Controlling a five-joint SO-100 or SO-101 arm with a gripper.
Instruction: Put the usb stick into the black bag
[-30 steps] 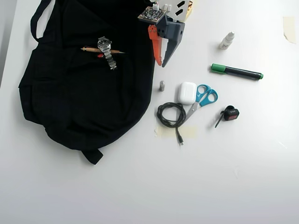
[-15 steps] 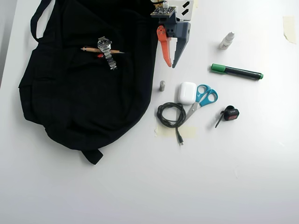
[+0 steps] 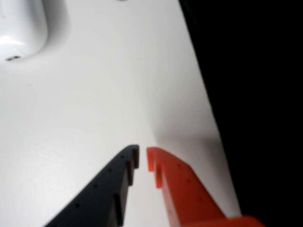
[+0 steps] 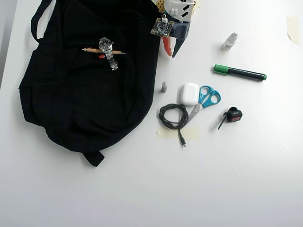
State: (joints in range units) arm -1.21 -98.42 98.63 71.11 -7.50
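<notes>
The black bag (image 4: 85,90) lies flat on the left half of the white table in the overhead view; its edge fills the right side of the wrist view (image 3: 255,94). A tiny stick with a red end, the usb stick (image 4: 102,56), lies on the bag beside a metal watch (image 4: 108,53); its dark body blends into the fabric. My gripper (image 4: 170,54) hangs at the top, just right of the bag's edge. In the wrist view its black and orange fingers nearly touch, and my gripper (image 3: 142,158) holds nothing above bare table.
A thin wooden stick (image 4: 94,49) lies on the bag. Right of the bag are a grey metal cylinder (image 4: 164,87), a white earbud case (image 4: 190,93), blue scissors (image 4: 206,100), a coiled black cable (image 4: 173,117), a black-and-red ring gadget (image 4: 233,115), a green marker (image 4: 239,73) and a small bottle (image 4: 229,41).
</notes>
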